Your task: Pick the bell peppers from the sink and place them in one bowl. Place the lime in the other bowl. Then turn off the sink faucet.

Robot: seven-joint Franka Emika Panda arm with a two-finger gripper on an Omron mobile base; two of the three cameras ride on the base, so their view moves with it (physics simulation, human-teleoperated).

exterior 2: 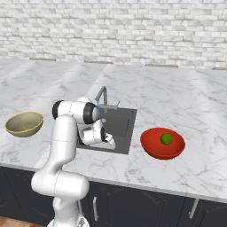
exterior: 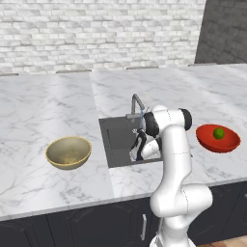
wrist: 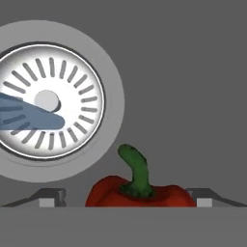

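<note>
While the tool hangs low inside the sink, the scene reads like this:

Pepper: 1 red bell pepper [wrist: 141, 193] with a curved green stem lies on the dark floor of the sink, right between the 2 fingertips [wrist: 48, 197] as the hand view shows them, 1 on each side of it with a gap only on the left.

Tool: the tool [wrist: 129, 198] has its jaws spread wide apart, straddling the pepper; in the left base view the tool [exterior: 138, 147] is down in the basin, pointing at its floor.

Sink: the dark grey basin [exterior: 113, 140] is set into the white marble desk [exterior: 43, 106]; its round metal drain [wrist: 48, 101] sits beside the pepper, near but apart from it.

Water: a pale blue streak [wrist: 29, 118] crosses the drain in the hand view, and a thin blue stream falls from the spout in both base views.

Faucet: the slim grey faucet [exterior 2: 103, 96] stands at the back edge of the sink, its arched spout reaching over the basin.

Lime: the green lime [exterior 2: 166, 139] rests inside the red bowl [exterior 2: 153, 148], on the desk to the right of the sink.

Tan bowl: the tan bowl [exterior: 58, 157] stands on the desk to the left of the sink, well apart from it.
</note>
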